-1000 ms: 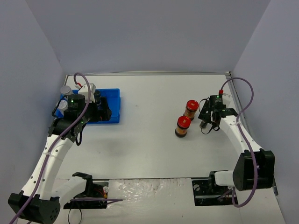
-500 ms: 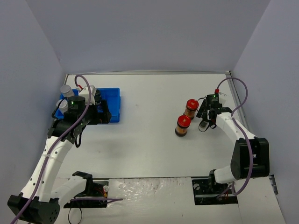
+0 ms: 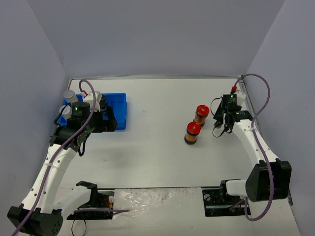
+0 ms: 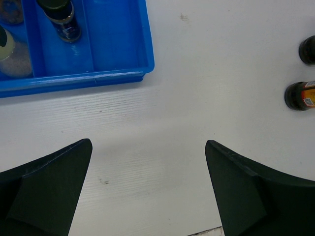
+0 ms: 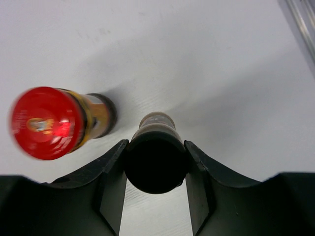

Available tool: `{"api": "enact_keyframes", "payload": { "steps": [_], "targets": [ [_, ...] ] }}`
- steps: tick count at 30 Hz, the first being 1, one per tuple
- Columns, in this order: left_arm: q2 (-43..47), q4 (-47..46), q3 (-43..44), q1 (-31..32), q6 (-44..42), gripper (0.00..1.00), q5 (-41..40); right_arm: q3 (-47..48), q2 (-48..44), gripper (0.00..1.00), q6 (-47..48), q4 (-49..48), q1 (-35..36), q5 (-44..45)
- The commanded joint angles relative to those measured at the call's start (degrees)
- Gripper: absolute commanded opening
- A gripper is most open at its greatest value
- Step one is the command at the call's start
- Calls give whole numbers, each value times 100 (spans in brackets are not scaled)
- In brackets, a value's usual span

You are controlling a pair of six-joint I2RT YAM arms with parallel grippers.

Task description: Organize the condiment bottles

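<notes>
My right gripper [image 5: 155,147] is shut on a small black-capped bottle [image 5: 156,124], its fingers pressed to both sides of the cap. From above, this gripper [image 3: 220,127] sits just right of two red-lidded orange-brown bottles [image 3: 202,114] [image 3: 192,132], which stand upright. One of them [image 5: 47,123] shows blurred to the left of the held bottle. My left gripper [image 4: 147,147] is open with nothing between its fingers, over bare table by the blue tray [image 4: 118,73]. A black-capped bottle [image 4: 61,19] stands inside the tray. Silver-lidded jars [image 3: 70,94] stand at its far left.
The blue tray [image 3: 120,105] lies at the left of the table, with my left gripper [image 3: 109,120] at its near right part. A metal rail [image 3: 248,105] runs along the table's right edge. Grey walls close in three sides.
The right gripper's jaws have closed from wide open onto the black-capped bottle, and its wrist has shifted slightly back and right. The left arm has barely moved.
</notes>
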State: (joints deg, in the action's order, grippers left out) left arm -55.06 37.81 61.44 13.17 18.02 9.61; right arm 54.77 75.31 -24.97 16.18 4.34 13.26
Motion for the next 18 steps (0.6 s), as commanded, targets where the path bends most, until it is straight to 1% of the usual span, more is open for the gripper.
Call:
{"api": "enact_keyframes", "payload": {
  "steps": [1, 2, 5, 8, 11, 13, 16, 18],
  "targets": [
    [38, -120, 485, 37, -58, 97, 107, 1259, -649, 6, 432, 388, 399, 78],
    [51, -124, 501, 37, -53, 97, 102, 1427, -667, 6, 548, 480, 588, 27],
    [102, -89, 509, 36, -88, 97, 93, 2333, -490, 4, 819, 711, 1352, -192],
    [236, 15, 488, 34, -157, 97, -24, 2764, -58, 4, 941, 746, 2065, -489],
    [422, 72, 438, 28, -161, 97, -130, 3009, 286, 4, 1026, 743, 2814, -548],
    [582, 86, 323, 28, -132, 97, -135, 3182, 787, 3, 1099, 716, 3381, -479],
    [848, 165, 157, 19, -78, 97, -153, 3206, 1338, 2, 1126, 489, 3942, -406],
    [996, 200, 45, 19, 19, 97, -205, 3152, 1607, 2, 1126, 239, 4226, -562]
  ]
}}
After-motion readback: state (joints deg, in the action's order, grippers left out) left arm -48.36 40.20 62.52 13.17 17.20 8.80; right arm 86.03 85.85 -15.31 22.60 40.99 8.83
